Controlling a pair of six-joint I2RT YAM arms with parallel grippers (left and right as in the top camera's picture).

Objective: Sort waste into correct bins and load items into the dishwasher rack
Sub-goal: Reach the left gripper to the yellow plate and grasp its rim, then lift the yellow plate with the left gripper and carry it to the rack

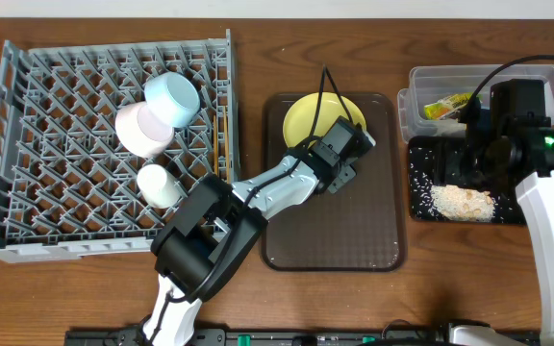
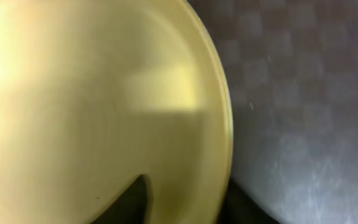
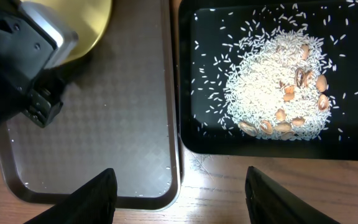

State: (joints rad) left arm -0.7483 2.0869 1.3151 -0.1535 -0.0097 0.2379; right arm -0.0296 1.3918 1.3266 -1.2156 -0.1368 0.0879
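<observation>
The yellow-green plate (image 1: 308,117) lies at the back of the brown tray (image 1: 354,231) and fills the left wrist view (image 2: 92,93). My left gripper (image 1: 346,159) is closing on its near right rim (image 2: 188,202), one finger above and one below. The grey rack (image 1: 27,192) holds the light blue bowl (image 1: 171,99), the white bowl (image 1: 140,130) and the white cup (image 1: 162,185); thin chopsticks (image 1: 225,135) lie along its right side. The wrapper (image 1: 447,108) sits in the clear tub (image 1: 546,77). Rice (image 3: 269,84) is piled in the black tray (image 3: 191,134). My right gripper (image 3: 179,199) is open and empty.
The brown tray's front part (image 3: 104,124) is bare apart from a few grains. Brown nut-like bits (image 3: 291,93) lie in the rice pile. My right arm (image 1: 508,125) hangs over the black tray (image 1: 421,211) and the tub. A black cable (image 1: 327,86) arcs over the plate.
</observation>
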